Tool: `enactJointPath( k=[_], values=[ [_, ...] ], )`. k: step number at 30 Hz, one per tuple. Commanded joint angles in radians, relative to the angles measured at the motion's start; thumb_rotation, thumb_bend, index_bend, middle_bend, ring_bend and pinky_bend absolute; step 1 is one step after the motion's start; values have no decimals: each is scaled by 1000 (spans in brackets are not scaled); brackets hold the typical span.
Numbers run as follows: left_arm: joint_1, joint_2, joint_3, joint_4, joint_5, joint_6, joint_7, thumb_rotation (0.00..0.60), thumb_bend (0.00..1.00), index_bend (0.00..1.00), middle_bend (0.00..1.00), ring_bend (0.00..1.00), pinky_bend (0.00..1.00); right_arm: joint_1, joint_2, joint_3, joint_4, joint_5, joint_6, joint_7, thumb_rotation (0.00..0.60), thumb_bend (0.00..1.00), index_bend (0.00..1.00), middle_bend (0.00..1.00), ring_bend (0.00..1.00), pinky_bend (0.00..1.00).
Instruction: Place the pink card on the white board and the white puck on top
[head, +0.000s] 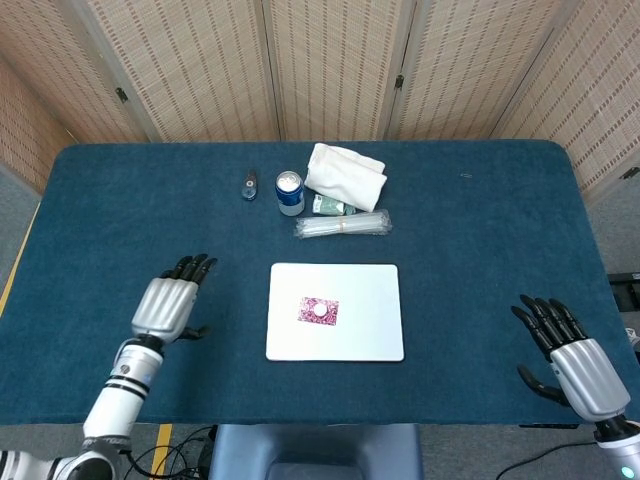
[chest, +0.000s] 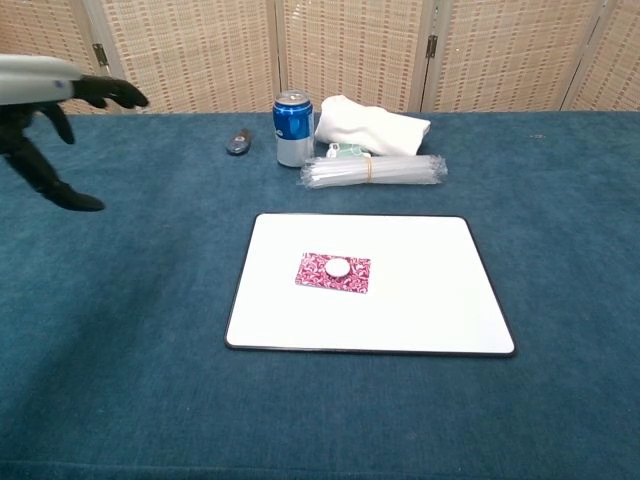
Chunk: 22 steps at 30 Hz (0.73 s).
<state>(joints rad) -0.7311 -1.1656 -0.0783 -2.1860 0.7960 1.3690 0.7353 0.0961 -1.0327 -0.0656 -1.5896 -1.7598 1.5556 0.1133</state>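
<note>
Left robot hand (head: 172, 303): positioned over the bench (head: 120, 210) to the left of the white board (head: 370, 320), well apart from it. Fingers are extended and spread, thumb out to the side; nothing is held. In the chest view part of its silver back and its dark fingers and thumb show at the left frame edge, clear of the bench surface.

Right robot hand (head: 570, 355): located at the right front corner of the bench, well apart from the board. Fingers are extended and apart; nothing is held. It does not show in the chest view.

White board: lies flat on the blue bench surface, near the front centre. The pink card (head: 309, 311) lies flat on the board, slightly left of the board's middle. The white puck (head: 320, 310) sits on top of the card, inside the card's outline.

Behind the board: a bundle of clear straws (head: 343, 227) lies crosswise, just beyond the far edge. Further back stand a blue can (head: 289, 192), upright, and a folded white cloth (head: 345, 175) to its right. A small dark object (head: 249, 186) lies left of the can.
</note>
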Motion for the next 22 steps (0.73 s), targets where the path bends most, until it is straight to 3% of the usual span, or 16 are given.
enactJointPath(
  k=[1,4,9,13,22],
  values=[
    [372,109,270,232,526,177,-400,563,253,0,74,79,278,5,-33,19,-28,44,-43,-94,600,247,0,0,0,0],
    [440,77,292,336,613,235,-451,583,253,0,74,78,270,3,-58,29,-40,68,-56,-164,600,247,0,0,0,0],
    [508,43,286,460,640,256,-533,600,253,0,74,77,269,2,-92,48,-52,111,-76,-249,600,247,0,0,0,0],
    [523,59,272,481,688,266,-586,600,253,0,74,77,269,4,-101,50,-56,118,-86,-279,600,247,0,0,0,0],
    [557,79,225,476,642,221,-593,600,253,0,71,77,269,-12,-105,54,-59,102,-45,-282,600,247,0,0,0,0]
  ],
)
